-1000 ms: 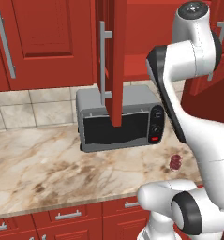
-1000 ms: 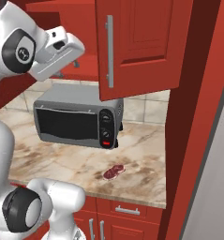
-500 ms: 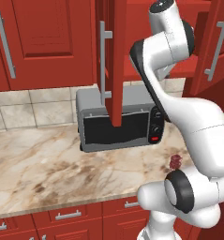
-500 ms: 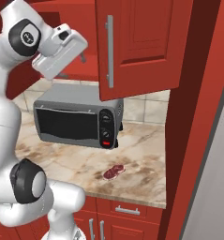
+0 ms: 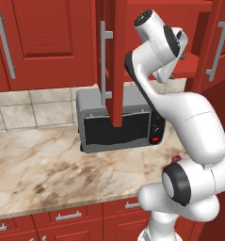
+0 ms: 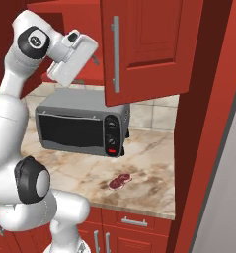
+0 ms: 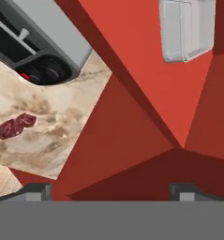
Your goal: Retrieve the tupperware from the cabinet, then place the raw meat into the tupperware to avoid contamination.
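Observation:
The tupperware (image 7: 186, 30), a shallow translucent whitish box, lies on the red shelf of the cabinet (image 7: 141, 61) at the top right of the hand view. My gripper (image 7: 111, 192) is open, its fingertips (image 7: 36, 191) wide apart with nothing between them, some way short of the box. From the right base view the hand (image 6: 72, 57) is raised beside the open cabinet door (image 6: 149, 49). The raw meat (image 6: 120, 181), a small dark red marbled lump, rests on the marble counter in front of the toaster oven, and it also appears at the left of the hand view.
A grey toaster oven (image 6: 80, 128) stands on the counter (image 5: 43, 164) under the cabinet. The open door's edge (image 5: 116, 61) hangs down in front of the oven. A tall red side panel (image 6: 203, 123) bounds the counter on the right. Low drawers (image 5: 67, 216) run below.
The arm's upper links swung left in the left base view, bringing the hand toward the cabinet opening. The jaws have spread wider.

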Controlling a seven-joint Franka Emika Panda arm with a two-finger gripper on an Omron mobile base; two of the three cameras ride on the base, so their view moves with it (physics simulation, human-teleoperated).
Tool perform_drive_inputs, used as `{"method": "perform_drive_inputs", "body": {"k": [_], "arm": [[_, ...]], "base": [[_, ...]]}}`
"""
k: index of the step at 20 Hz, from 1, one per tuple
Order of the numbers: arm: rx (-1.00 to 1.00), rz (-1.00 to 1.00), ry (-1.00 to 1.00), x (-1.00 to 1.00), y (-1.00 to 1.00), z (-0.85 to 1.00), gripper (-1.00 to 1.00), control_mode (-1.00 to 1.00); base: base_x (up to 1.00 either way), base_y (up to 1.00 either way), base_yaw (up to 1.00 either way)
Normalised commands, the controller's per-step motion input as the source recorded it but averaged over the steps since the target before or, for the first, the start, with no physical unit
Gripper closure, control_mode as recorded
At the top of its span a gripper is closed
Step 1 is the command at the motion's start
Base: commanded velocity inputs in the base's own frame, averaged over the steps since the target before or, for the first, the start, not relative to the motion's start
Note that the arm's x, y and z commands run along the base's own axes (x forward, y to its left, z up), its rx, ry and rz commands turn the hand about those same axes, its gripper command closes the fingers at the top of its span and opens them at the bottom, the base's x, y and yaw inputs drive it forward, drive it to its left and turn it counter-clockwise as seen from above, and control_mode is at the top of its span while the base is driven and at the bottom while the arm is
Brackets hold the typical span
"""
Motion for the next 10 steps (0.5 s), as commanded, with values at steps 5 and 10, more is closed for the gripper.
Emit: {"method": "perform_drive_inputs", "body": {"k": [5,10], "arm": [[-0.16,0.0,0.1,0.25,-0.43,-0.18,-1.0,-1.0],[-0.13,0.0,0.1,0.19,-0.36,-0.13,-1.0,-1.0]], "base": [[0.0,0.0,0.0],[0.0,0.0,0.0]]}}
